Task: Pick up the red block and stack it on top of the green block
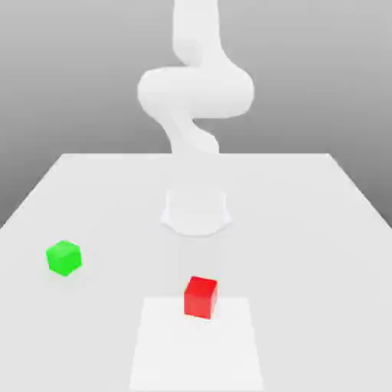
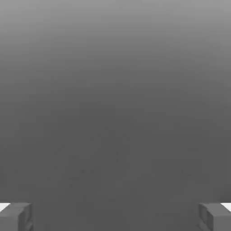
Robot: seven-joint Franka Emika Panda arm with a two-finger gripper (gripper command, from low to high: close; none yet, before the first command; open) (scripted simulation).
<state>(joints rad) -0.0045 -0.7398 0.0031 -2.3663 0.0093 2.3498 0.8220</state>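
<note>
I read no brand, label or writing on anything here. Nearest to the exterior camera I see the red block (image 1: 200,296), sitting on the far edge of a slightly brighter square patch (image 1: 196,344) of the white table (image 1: 306,230). Farther back and well off toward the exterior view's left rests the green block (image 1: 63,257), flat on the table and well apart from the red one. Nothing lies between the two cubes. Beyond them, near the table's middle, is the arm's round white base (image 1: 197,212), and the white arm (image 1: 195,92) curls upward from it and out past the top of the picture. On my hand camera the gripper (image 2: 115,216) is spread wide, one grey fingertip (image 2: 16,216) at each side with nothing between them, facing a plain grey background. Neither cube is near the fingers there.
</note>
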